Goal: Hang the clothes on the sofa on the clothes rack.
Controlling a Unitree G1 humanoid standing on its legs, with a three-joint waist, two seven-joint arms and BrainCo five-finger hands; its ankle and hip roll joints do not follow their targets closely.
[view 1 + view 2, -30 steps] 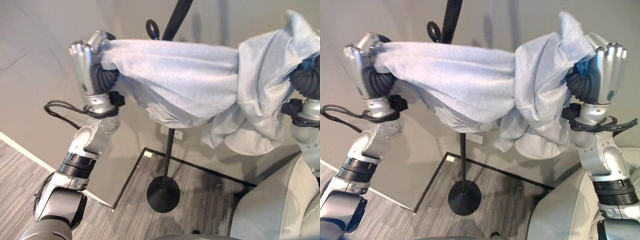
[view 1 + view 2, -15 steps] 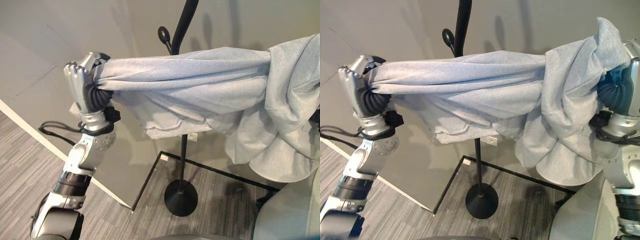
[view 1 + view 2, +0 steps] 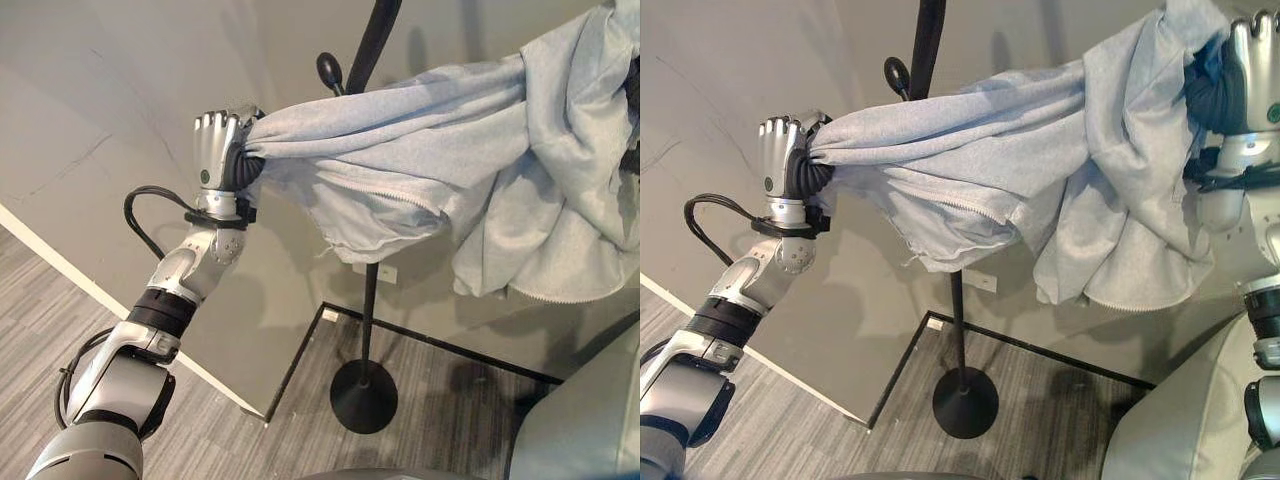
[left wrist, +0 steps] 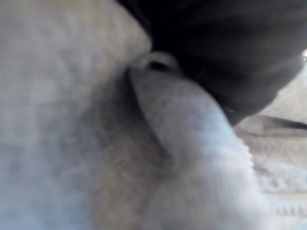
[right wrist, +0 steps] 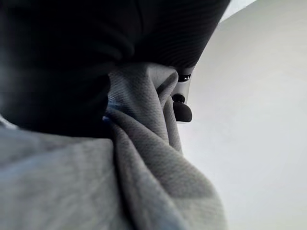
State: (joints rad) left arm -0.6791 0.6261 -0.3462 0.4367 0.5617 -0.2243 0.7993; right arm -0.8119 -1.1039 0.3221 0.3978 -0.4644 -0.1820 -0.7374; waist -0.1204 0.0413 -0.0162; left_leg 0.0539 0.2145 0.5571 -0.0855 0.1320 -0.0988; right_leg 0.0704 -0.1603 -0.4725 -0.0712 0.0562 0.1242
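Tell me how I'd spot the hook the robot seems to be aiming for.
Find the black clothes rack, a thin pole rising from a round base on the floor. Follow the pole up past the light grey zip-up garment stretched between the left hand and right hand. The hook is the small black knob-ended arm left of the pole.

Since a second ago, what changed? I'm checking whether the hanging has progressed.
The left hand has drawn in toward the right hand, so the grey zip-up garment between them sags more. The right end now sits higher than the left. Both hands stay clenched on the cloth, which is not yet hooked on the black clothes rack.
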